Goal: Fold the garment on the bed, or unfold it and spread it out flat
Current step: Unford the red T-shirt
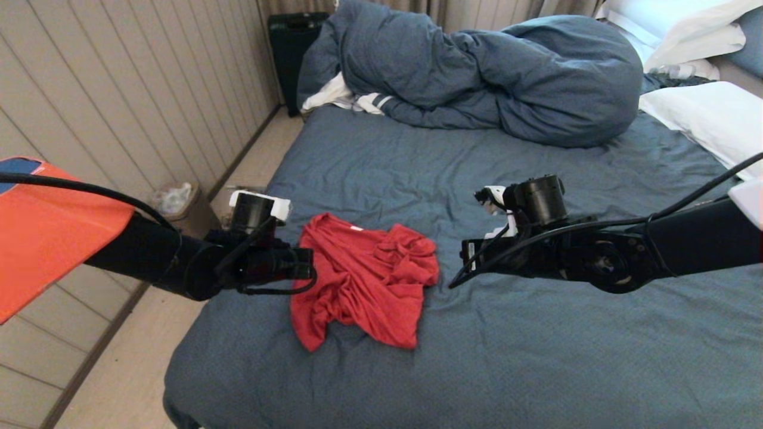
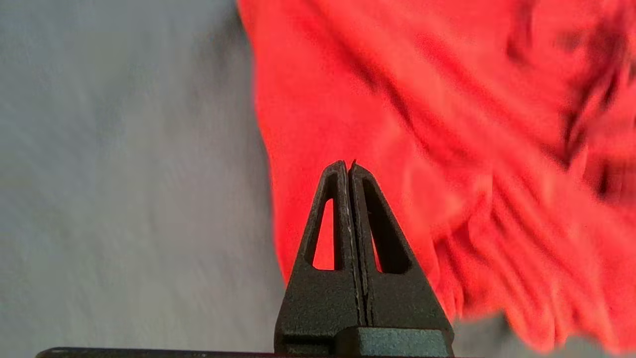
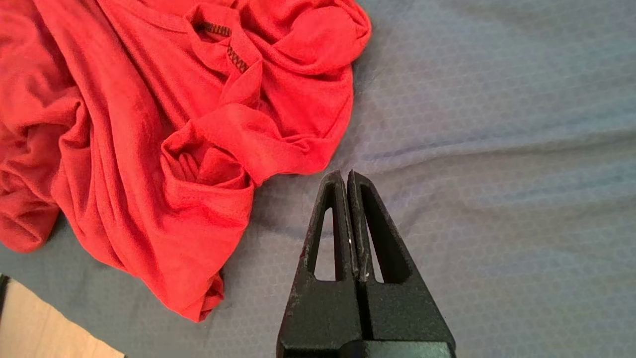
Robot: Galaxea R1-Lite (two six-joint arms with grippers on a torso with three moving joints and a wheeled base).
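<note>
The garment (image 1: 363, 280), a red T-shirt, lies crumpled in a heap near the front left of the bed (image 1: 536, 357); no lettering shows. My left gripper (image 1: 309, 269) is at the shirt's left edge. In the left wrist view it (image 2: 348, 164) is shut, hovering over the red cloth (image 2: 422, 99), with nothing visibly pinched. My right gripper (image 1: 466, 253) hangs just right of the shirt. The right wrist view shows it (image 3: 346, 173) shut over bare sheet, a little off the bunched edge of the garment (image 3: 149, 124).
A bunched dark blue-grey duvet (image 1: 477, 71) lies across the far end, a white striped cloth (image 1: 357, 101) beside it, white pillows (image 1: 703, 113) at the right. Left of the bed are a floor strip, a small bin (image 1: 173, 199) and the panelled wall. An orange sheet (image 1: 42, 238) fills the left edge.
</note>
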